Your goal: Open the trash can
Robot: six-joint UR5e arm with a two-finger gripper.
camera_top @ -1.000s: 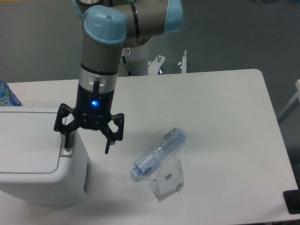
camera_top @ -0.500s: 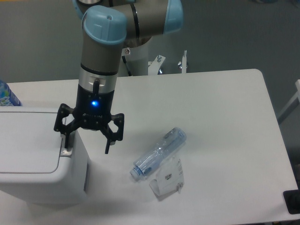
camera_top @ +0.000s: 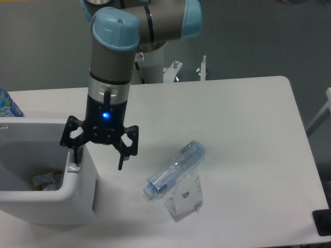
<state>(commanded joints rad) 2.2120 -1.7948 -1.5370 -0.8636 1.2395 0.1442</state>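
The trash can (camera_top: 77, 199) is a large white boxy bin at the left edge of the table. Its top now gapes open, and crumpled scraps (camera_top: 44, 181) lie inside. The lid itself is out of sight. My gripper (camera_top: 97, 159) hangs over the bin's right rim with its fingers spread open. The left fingertip (camera_top: 74, 161) rests on the grey push tab (camera_top: 74, 168) at the rim; the right fingertip (camera_top: 120, 163) hangs in the air beside the bin's right wall. Nothing is held between the fingers.
A crushed clear plastic bottle (camera_top: 176, 168) lies on the table right of the bin, with a clear wrapper (camera_top: 186, 197) next to it. A blue-labelled bottle (camera_top: 8, 106) peeks in at the far left. The table (camera_top: 248, 129) ends at right and front.
The flat white lid that covered the bin half a second ago has sprung open, exposing the inside. The gripper has sunk very slightly on the push tab.
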